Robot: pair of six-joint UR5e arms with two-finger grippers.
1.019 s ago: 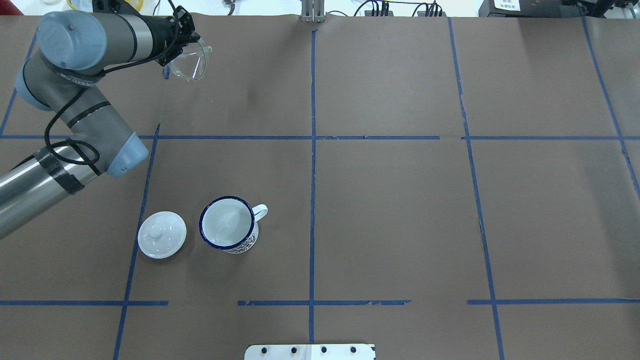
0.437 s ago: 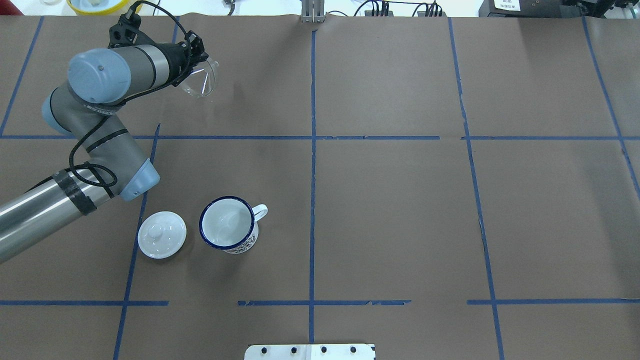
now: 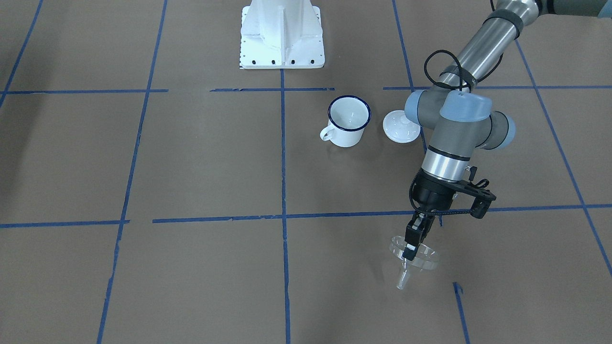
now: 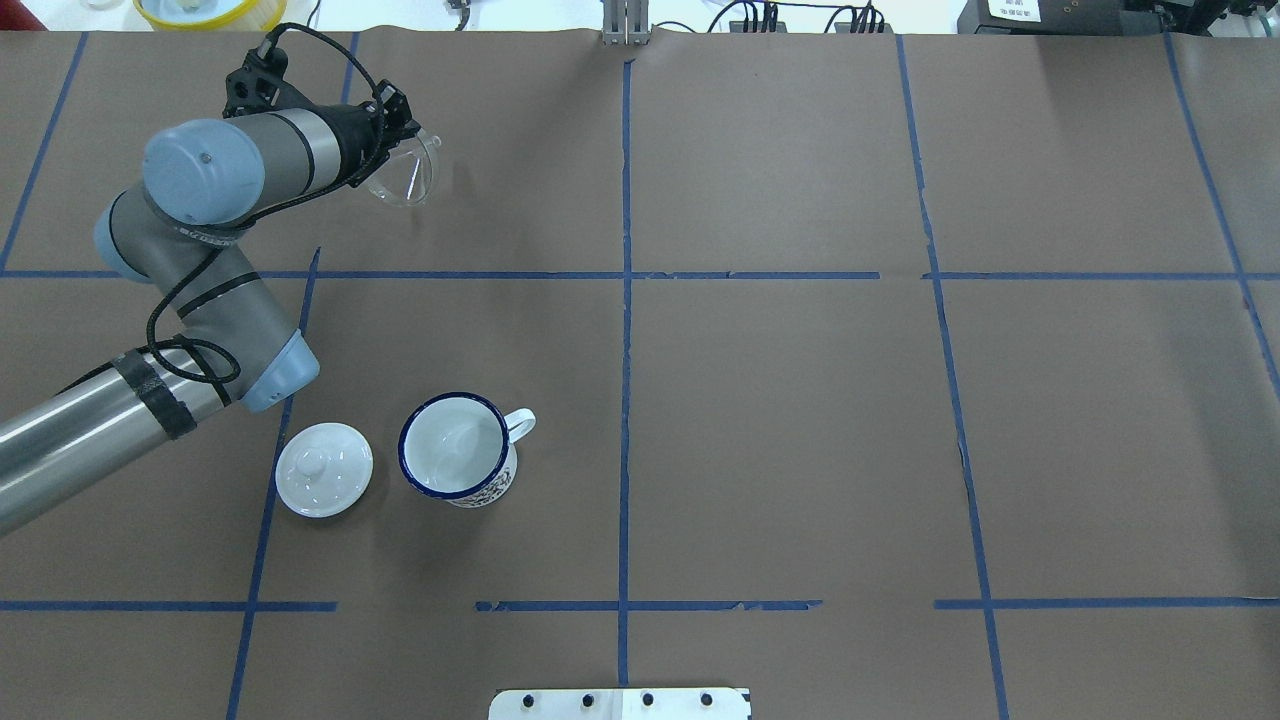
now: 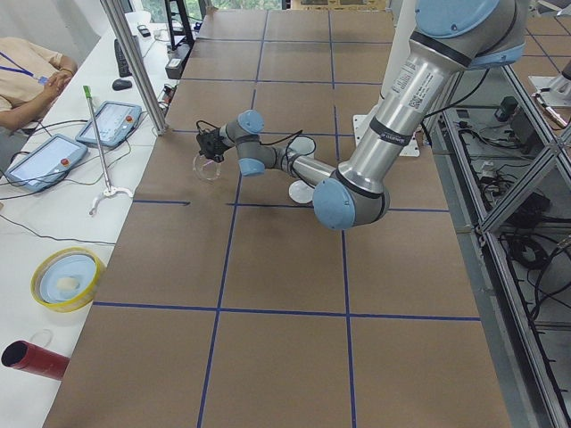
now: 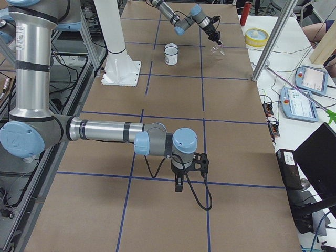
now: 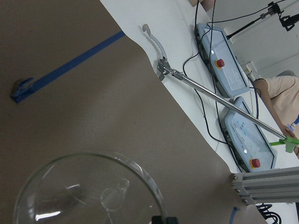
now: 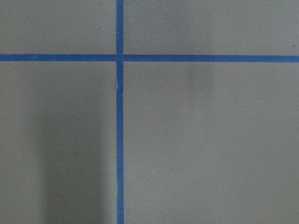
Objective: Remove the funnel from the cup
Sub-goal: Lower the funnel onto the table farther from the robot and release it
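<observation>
My left gripper (image 3: 410, 251) is shut on the rim of the clear funnel (image 3: 415, 262), which hangs tilted, spout down, low over the far left part of the table. I cannot tell if the spout touches the paper. The overhead view shows the gripper (image 4: 402, 125) and funnel (image 4: 407, 172) far from the cup. The funnel fills the bottom of the left wrist view (image 7: 88, 193). The white cup (image 4: 455, 447) with a blue rim stands upright and empty, also seen in the front-facing view (image 3: 349, 122). My right gripper (image 6: 178, 185) shows only in the exterior right view; it is empty, but I cannot tell if it is open or shut.
A white domed lid (image 4: 323, 469) with a knob lies just left of the cup. A yellow bowl (image 4: 210, 10) sits past the far table edge. Operators' tablets and a grabber stick (image 7: 219, 100) lie beyond that edge. The robot base plate (image 4: 620, 703) is at the near edge.
My left arm has carried the funnel a little to the right and toward the robot in the overhead view, and the wrist has swung round. Cup and lid have not moved.
</observation>
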